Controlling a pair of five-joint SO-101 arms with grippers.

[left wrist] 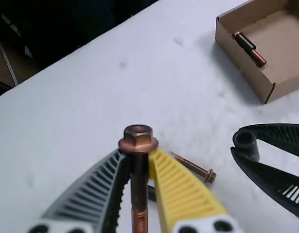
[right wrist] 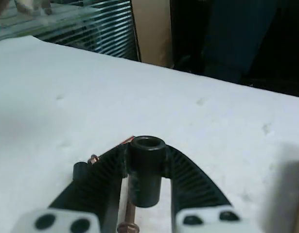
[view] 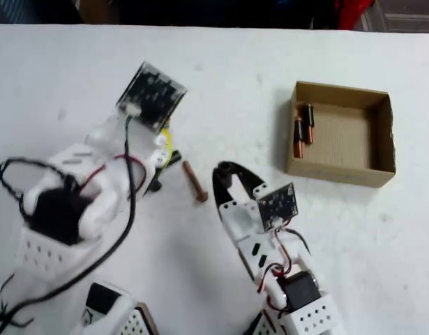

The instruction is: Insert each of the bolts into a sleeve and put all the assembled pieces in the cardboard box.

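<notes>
Starting nearest the arms, we find the left gripper (left wrist: 138, 155) clenched on a copper bolt (left wrist: 138, 139): its grey finger and its yellow finger press on either side of the shaft just under the flanged hex head, which stands clear beyond the fingertips, while the threaded end runs back toward the wrist. Of all the task's things this gripper and its bolt lie farthest from the cardboard box (view: 340, 174), well apart from it. The right gripper (right wrist: 145, 151) is grasping too: we see its two black ribbed fingers closed around a black sleeve (right wrist: 145, 174), held lengthwise between them with the open bore showing at the end away from the wrist. In the high view this gripper sits nearer the box than the left one does, yet apart from the box's outer wall. A loose bolt (view: 194, 183) lies flat on the white table (view: 270, 56), in neither gripper's grasp; it is farther from the box than the right gripper's tips and nearer to it than the left gripper, so it falls between the two. Farthest off stands the box itself, open at the top. Inside it we count two assembled pieces (view: 303, 130), each dark at one end and copper at the other, lying side by side against the inner wall on the side of the box that faces the grippers
</notes>
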